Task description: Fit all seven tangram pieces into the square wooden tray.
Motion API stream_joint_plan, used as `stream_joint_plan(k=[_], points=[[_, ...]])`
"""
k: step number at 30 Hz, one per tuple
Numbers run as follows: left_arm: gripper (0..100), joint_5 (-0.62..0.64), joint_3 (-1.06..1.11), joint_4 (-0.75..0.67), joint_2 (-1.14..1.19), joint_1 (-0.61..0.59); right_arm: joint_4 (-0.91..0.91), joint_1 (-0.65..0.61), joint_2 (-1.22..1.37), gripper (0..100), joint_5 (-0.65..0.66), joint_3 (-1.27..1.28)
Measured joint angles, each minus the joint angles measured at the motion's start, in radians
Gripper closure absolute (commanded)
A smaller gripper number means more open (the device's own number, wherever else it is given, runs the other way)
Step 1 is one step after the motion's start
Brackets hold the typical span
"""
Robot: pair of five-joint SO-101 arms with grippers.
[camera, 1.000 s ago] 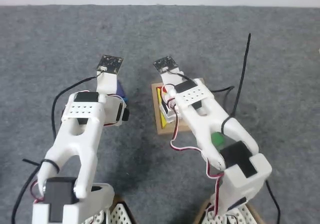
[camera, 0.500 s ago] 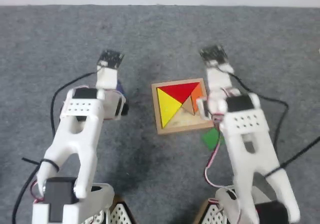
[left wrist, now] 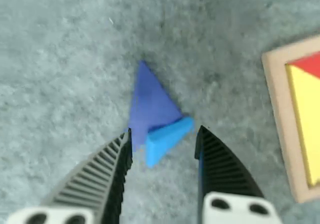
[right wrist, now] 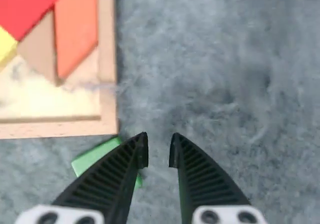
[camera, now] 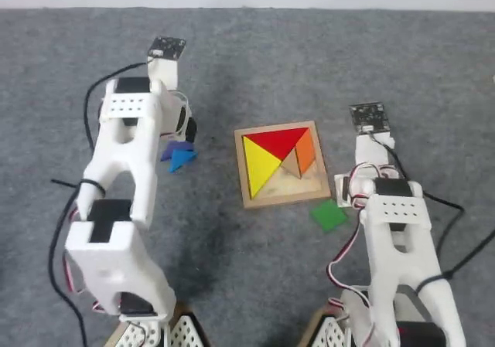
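— Where is the light blue triangle (left wrist: 169, 135) lying?
— Between the jaws of the left end effector (left wrist: 163, 136), which is hanging open. It is touching the dark blue triangle (left wrist: 147, 102), apart from the tray (camera: 240, 169).
— And the right end effector (right wrist: 157, 150)?
— Hovering barely parted, empty, beside the green piece (right wrist: 95, 156).

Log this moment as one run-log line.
left tool open over blue triangle, light blue piece | right tool open by green square | wooden tray: four pieces in, three out
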Motion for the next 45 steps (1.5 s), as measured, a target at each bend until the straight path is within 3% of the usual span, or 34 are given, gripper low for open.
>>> stream_joint_plan(k=[7,10,18,22,29,37,45], points=[[80,-0.028,0.008,0.103,-0.015,0.130,0.071,0.021,0.000,90.4,0.035,0.000],[80,-0.025,0.080,0.103,-0.069,0.138,0.189,-0.072,0.000,90.4,0.101,0.000],[80,-0.023,0.376,-0.078,-0.190,0.071,0.296,-0.155,0.000,90.2,0.319,0.000],[80,-0.029,0.453,-0.161,-0.210,0.051,0.304,-0.160,0.000,89.4,0.232,0.000],[80,-0.029,0.459,-0.178,-0.213,0.052,0.304,-0.276,0.000,70.9,0.173,0.000],[80,-0.029,0.459,-0.178,-0.213,0.052,0.241,-0.292,0.038,77.5,0.172,-0.009],[80,-0.029,0.459,-0.178,-0.213,0.048,0.180,-0.290,0.345,78.5,0.184,-0.135]])
